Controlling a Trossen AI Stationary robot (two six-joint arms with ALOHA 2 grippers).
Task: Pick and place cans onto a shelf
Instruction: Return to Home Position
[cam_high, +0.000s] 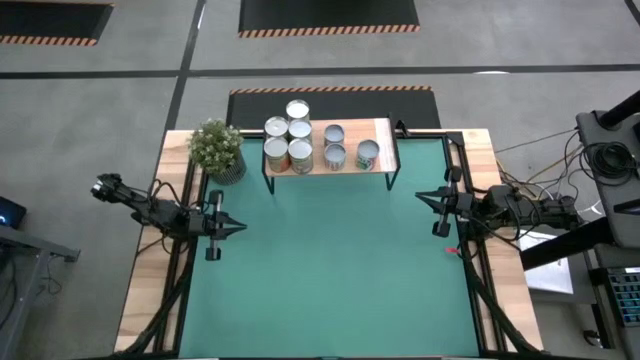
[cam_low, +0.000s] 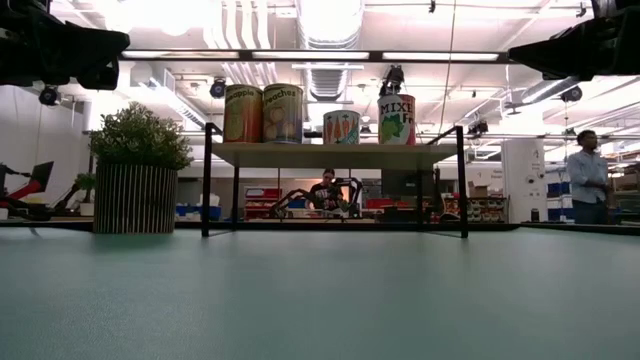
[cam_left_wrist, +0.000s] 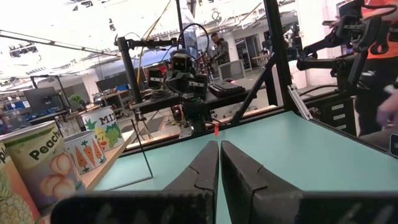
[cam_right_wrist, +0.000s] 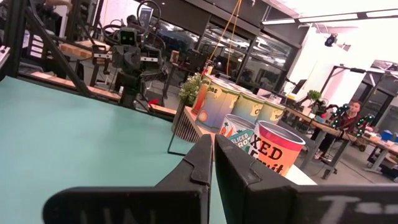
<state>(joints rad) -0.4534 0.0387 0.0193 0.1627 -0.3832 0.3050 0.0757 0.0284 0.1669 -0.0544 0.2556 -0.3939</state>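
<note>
High view: L-claw, R-claw closed, inward-facing

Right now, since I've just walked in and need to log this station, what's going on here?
Nothing is being handled at this moment. Eight cans stand on the shelf at the back of the green table, beside a potted plant. The left pincer and the right pincer are both shut and empty. Each sits near its own side of the table, apart from the shelf.
</note>
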